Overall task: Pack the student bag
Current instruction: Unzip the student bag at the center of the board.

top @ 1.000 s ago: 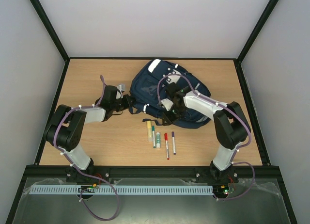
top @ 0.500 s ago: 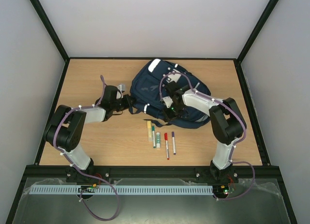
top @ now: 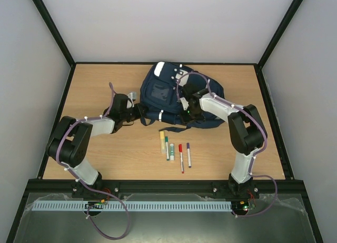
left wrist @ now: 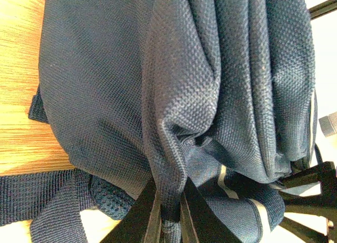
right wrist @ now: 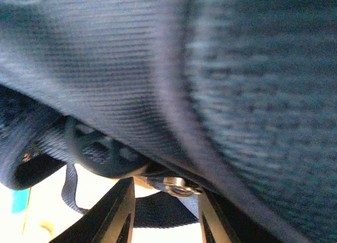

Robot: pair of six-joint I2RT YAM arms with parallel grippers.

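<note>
The student bag [top: 163,93] is a navy backpack lying at the middle back of the table, with a square front panel facing up. My left gripper [top: 141,113] is at the bag's lower left corner. In the left wrist view it [left wrist: 169,188] is shut on a pinched fold of the bag's fabric [left wrist: 158,69]. My right gripper [top: 188,114] is pressed in under the bag's near edge. In the right wrist view its jaws [right wrist: 166,188] stand open under the bag [right wrist: 221,69], with a small metal zip ring [right wrist: 178,186] at their tips.
Several pens lie in a row on the wood in front of the bag: a yellow highlighter [top: 162,141], a green pen [top: 167,147], a red pen [top: 180,157] and a purple pen [top: 188,154]. A dark strap [top: 174,128] trails from the bag toward them. Black frame rails border the table.
The bag has been lifted and rolled toward the back left, so its front panel now faces up. The right gripper moved away and slightly right. The left gripper kept its hold.
</note>
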